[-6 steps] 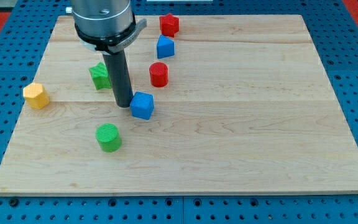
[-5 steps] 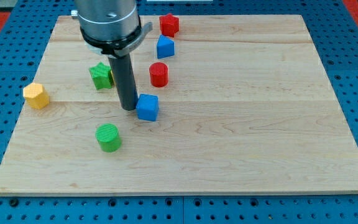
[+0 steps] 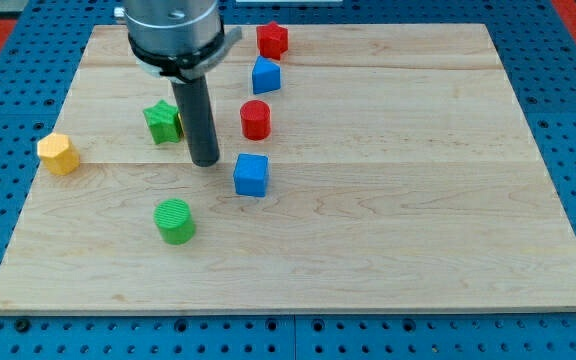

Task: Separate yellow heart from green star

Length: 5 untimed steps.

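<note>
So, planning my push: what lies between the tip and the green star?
A sliver of the yellow heart in the camera view: my tip sits just right of the green star.

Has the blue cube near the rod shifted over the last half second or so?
Yes. The blue cube slid toward the view's right and slightly down, away from the green cylinder, which stayed put. My tip now stands apart from it, on its left.

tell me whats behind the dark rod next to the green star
A thin yellow sliver shows between the green star and the rod, probably the yellow heart; the rod covers the rest. My tip rests below them, left of the blue cube.
</note>
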Tool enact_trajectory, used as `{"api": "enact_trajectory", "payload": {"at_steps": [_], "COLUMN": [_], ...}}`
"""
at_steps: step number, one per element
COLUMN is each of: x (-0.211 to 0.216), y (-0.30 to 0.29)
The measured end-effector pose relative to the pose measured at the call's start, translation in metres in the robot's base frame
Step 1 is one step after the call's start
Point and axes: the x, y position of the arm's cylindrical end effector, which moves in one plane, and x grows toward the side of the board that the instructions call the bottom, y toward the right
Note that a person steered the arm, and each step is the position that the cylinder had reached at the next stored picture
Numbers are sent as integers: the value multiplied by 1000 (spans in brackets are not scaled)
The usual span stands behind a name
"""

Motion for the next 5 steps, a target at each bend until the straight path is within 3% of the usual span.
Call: {"api": "enact_trajectory", "payload": {"at_steps": [3,4,5], "x": [-107,-125,-116], "y": [-41,-41,-28]}}
